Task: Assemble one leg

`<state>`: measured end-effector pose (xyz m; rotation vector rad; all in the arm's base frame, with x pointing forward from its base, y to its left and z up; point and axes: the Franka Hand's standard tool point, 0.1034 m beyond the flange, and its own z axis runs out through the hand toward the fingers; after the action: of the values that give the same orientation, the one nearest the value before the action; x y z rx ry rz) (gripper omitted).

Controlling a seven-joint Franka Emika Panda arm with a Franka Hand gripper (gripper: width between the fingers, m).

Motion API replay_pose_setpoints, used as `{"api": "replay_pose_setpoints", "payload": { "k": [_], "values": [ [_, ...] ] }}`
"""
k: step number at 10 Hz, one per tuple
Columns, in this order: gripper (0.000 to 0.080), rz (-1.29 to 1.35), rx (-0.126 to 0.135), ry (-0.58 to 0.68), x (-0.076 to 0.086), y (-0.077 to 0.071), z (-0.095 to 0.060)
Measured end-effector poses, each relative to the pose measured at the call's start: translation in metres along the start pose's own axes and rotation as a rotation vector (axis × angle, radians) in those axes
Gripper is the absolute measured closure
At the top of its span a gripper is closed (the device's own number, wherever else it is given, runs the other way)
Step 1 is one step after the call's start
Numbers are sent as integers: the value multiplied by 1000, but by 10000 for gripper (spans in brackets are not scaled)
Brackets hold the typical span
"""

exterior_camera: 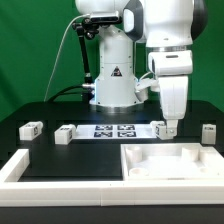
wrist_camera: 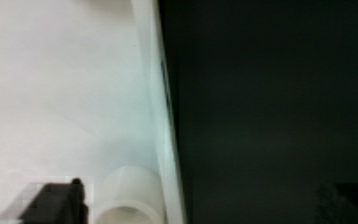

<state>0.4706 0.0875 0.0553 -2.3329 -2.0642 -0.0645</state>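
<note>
Four small white legs with tags lie in a row on the black table: one at the exterior view's far left, one next to it, one beside my gripper and one at the far right. My gripper hangs low, right next to the third leg and just behind the large white tray-shaped piece. In the wrist view my gripper is open, its dark fingers far apart. A blurred white rounded part sits close to one finger. I cannot tell what it is.
The marker board lies between the second and third legs. A white L-shaped rim runs along the front at the exterior view's left. The arm's base stands behind the board. A blurred white surface fills half the wrist view.
</note>
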Motion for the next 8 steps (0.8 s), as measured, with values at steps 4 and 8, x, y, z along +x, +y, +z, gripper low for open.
{"api": "replay_pose_setpoints", "payload": {
  "k": [4, 8],
  "values": [
    [151, 425, 9, 13, -1, -4, 0],
    [151, 962, 37, 28, 23, -31, 5]
  ]
}}
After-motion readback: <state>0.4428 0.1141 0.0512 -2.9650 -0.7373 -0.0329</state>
